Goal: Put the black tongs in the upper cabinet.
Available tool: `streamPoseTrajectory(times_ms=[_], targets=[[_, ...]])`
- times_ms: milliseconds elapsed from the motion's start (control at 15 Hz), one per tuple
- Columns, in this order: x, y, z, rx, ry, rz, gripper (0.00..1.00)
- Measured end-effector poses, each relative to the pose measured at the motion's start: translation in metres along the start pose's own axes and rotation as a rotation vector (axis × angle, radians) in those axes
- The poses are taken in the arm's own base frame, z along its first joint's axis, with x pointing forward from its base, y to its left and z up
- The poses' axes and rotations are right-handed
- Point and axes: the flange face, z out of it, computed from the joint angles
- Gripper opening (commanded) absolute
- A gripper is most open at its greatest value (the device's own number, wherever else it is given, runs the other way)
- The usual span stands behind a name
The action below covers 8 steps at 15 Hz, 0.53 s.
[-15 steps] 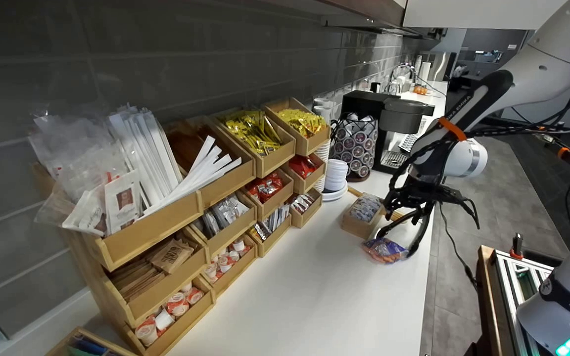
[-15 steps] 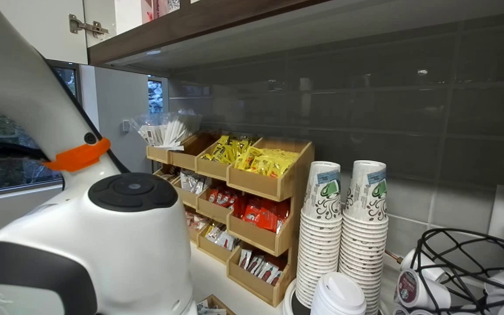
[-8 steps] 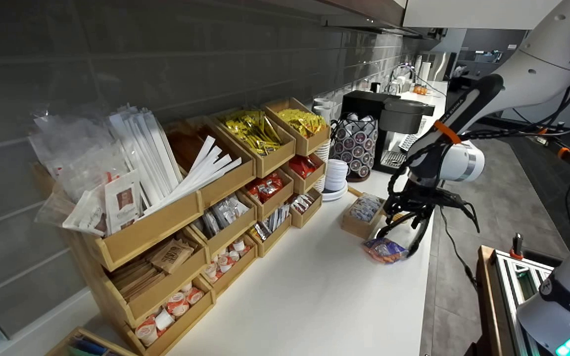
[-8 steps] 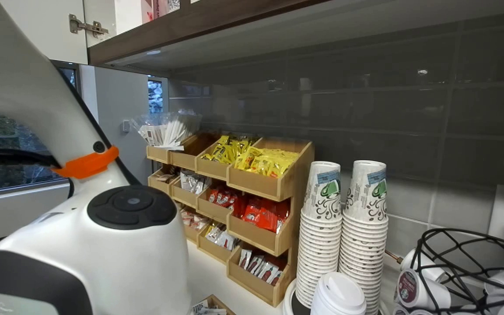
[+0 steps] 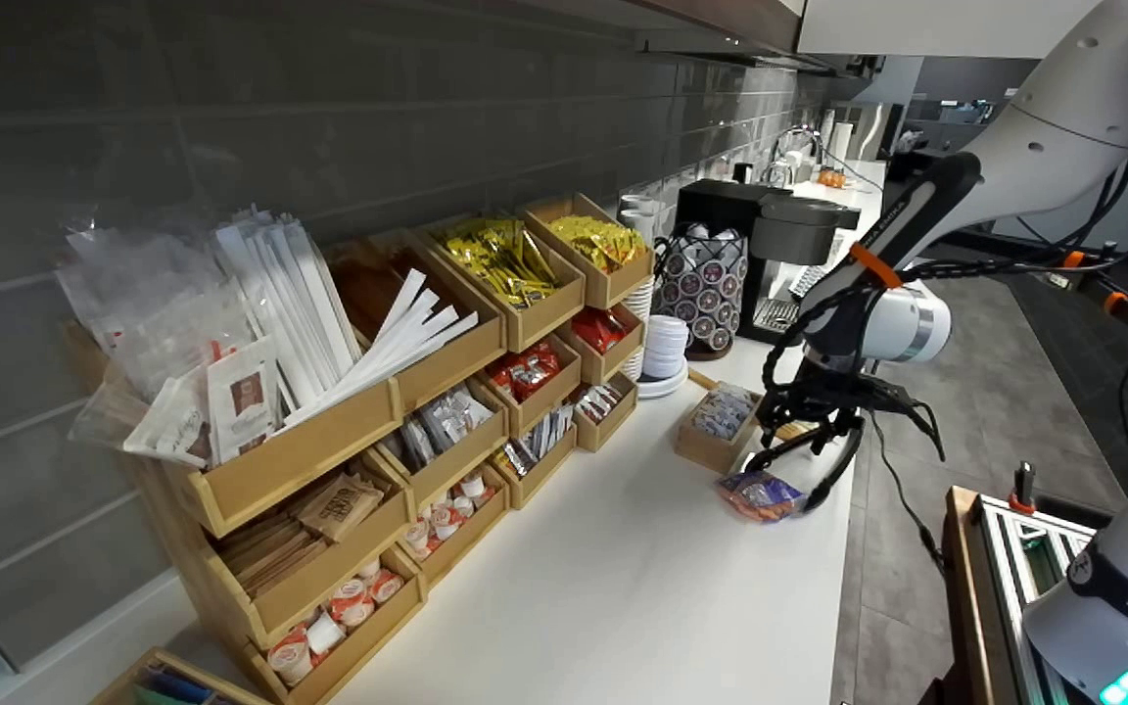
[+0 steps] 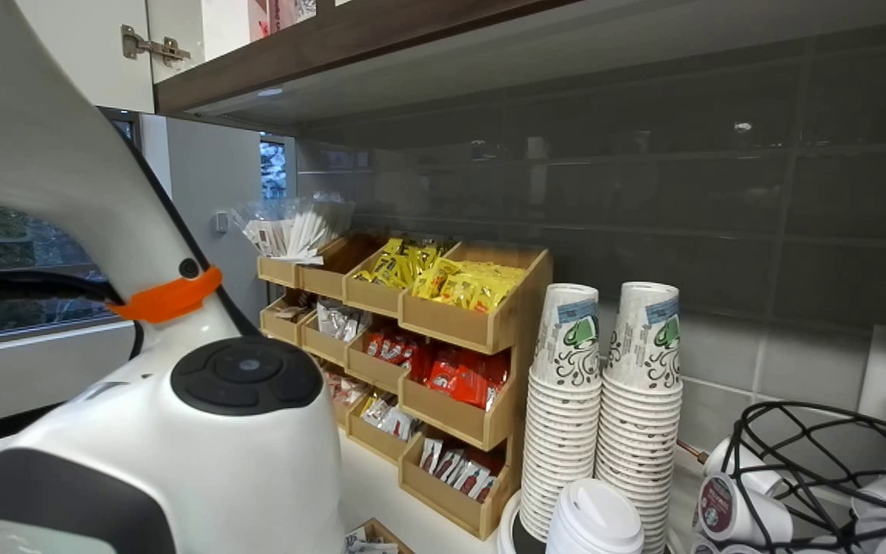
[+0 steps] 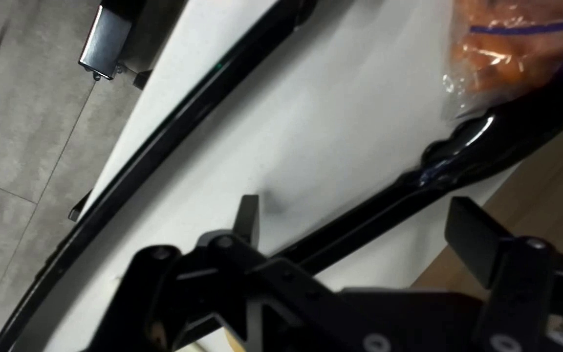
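Gripper (image 7: pixel 356 215): fingers set wide; one arm of the black tongs (image 7: pixel 389 205) shows in the gap. Tongs: on the counter (image 5: pixel 623 578), by its front edge. Packet (image 5: pixel 760 497): beside the tongs' tips. Upper cabinet (image 6: pixel 351 42): above the counter's rear edge.

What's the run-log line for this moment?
jaws: open, holding nothing | black tongs: on counter, partly between jaws in wrist view | upper cabinet: door open | stow pending

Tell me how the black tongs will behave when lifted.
The black tongs look fairly stiff: their slim arms show no sagging. Glossy highlights suggest a slippery hold. They may twist, as the open gripper appears to straddle only one arm in the wrist view.
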Motion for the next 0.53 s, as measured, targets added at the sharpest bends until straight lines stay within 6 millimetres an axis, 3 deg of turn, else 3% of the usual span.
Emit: streamPoseTrajectory(times_ms=[267,400,533], targets=[[-0.0002,0.0018,0.005,-0.01,-0.006,-0.001,0.55],[0.001,0.0029,0.006,-0.012,-0.004,0.002,0.49],[0.0026,0.005,0.0054,-0.012,0.002,0.008,0.32]])
